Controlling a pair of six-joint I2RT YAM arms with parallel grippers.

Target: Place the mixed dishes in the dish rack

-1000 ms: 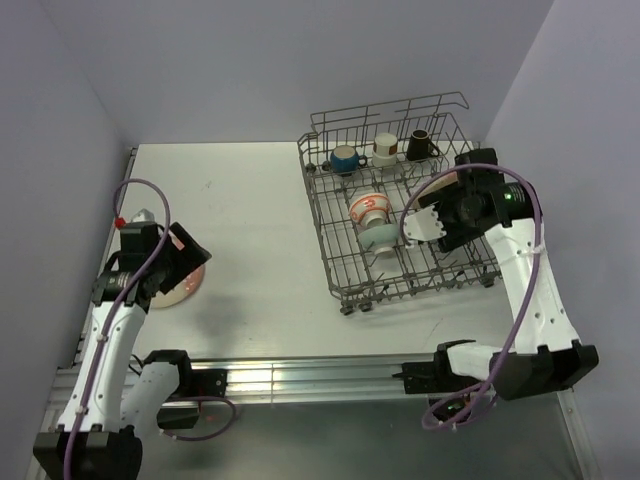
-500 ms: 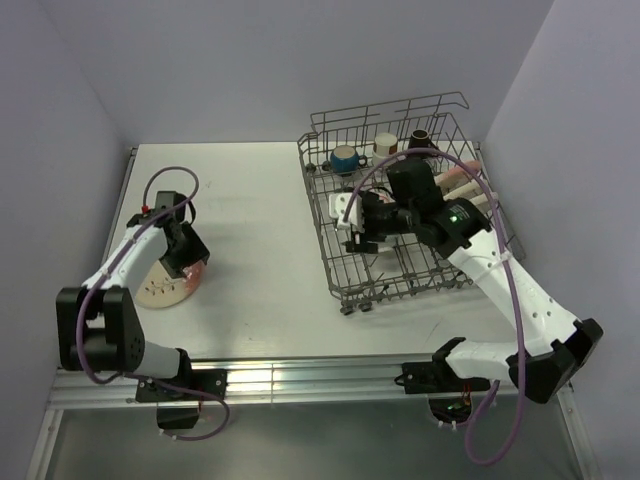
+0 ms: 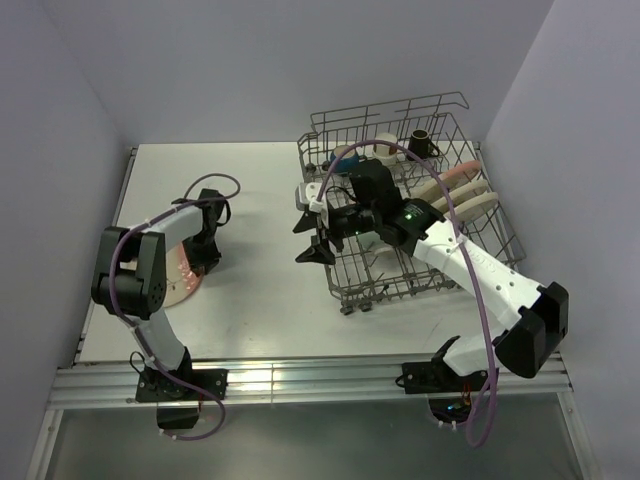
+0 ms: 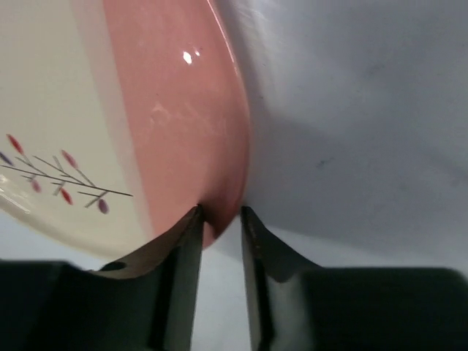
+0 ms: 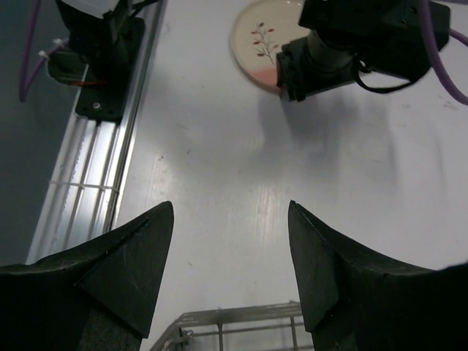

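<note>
- Nearest on the left, a plate lies flat on the white tabletop, close to its left edge. It is round and glossy, half cream and half pink, and the cream half has a thin leaf sprig with small red and purple leaves.
- The left gripper is down at that plate's pink edge. Its fingers are drawn in narrow, with the rim sitting in the slim gap between the tips.
- Further right, the right gripper hangs over bare tabletop just beside the left end of the dish rack. Its two dark fingers are spread wide with nothing between them.
- The dish rack is a grey wire basket with raised sides and upright tines, filling the right part of the tabletop. The right arm reaches across its middle and hides what lies there.
- On the rack's right side, pink-and-cream plates stand on edge between the tines. I can't make out how many.
- In the rack's far row, from left to right:
  - a blue mug, half hidden behind the arm
  - a pale mug
  - a dark mug, standing mouth up near the far right corner
</note>
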